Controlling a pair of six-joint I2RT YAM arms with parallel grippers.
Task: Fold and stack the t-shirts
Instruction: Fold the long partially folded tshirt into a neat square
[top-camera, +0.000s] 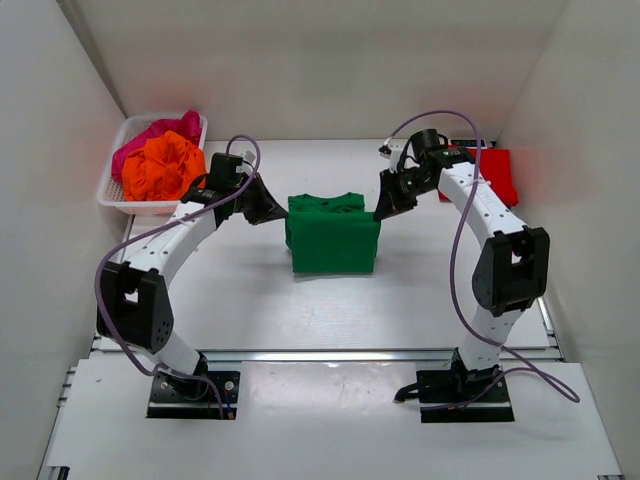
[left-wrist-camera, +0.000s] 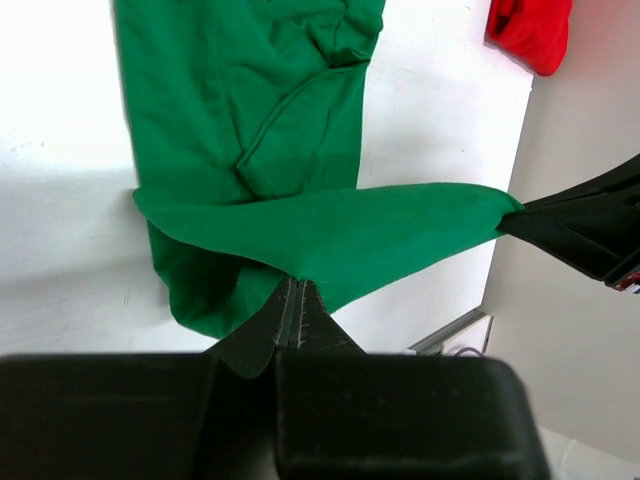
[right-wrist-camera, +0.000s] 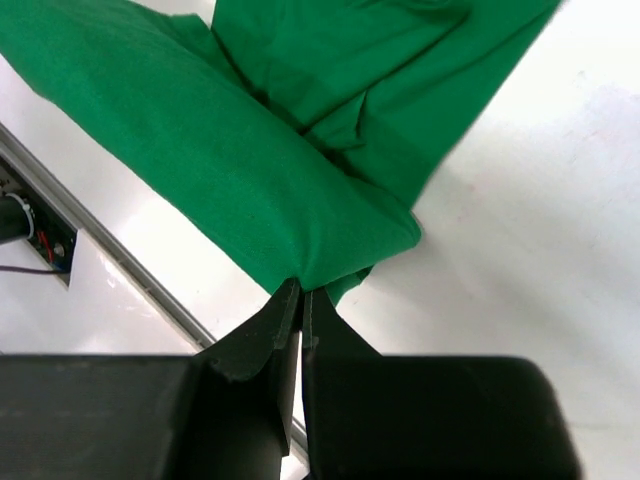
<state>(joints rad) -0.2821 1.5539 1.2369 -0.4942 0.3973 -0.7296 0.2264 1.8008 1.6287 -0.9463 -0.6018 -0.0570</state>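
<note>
As seen from the top camera, the entries run as follows. Green t-shirt (top-camera: 332, 240): partly folded, at the middle of the table (top-camera: 300, 320), between the two arms. Left gripper (top-camera: 281, 214): jaws pressed together on the shirt's far-left corner. Right gripper (top-camera: 381, 213): jaws pressed together on its far-right corner. Far left: white basket (top-camera: 108, 196) holding a crumpled orange t-shirt (top-camera: 160, 170) and magenta t-shirt (top-camera: 160, 131). Far right: red t-shirt (top-camera: 498, 172), on the table beyond the right wrist.

Left wrist view. Left gripper (left-wrist-camera: 297, 300): fingers closed, a fold of green cloth (left-wrist-camera: 330, 235) pinched at their tips. The fold stretches across to the right gripper (left-wrist-camera: 508, 222), which grips its other end. The shirt's other layers lie on the white surface beyond.

Right wrist view. Right gripper (right-wrist-camera: 300, 295): fingers closed tight on a corner of the green fold (right-wrist-camera: 200, 150), cloth running away up and left.
</note>
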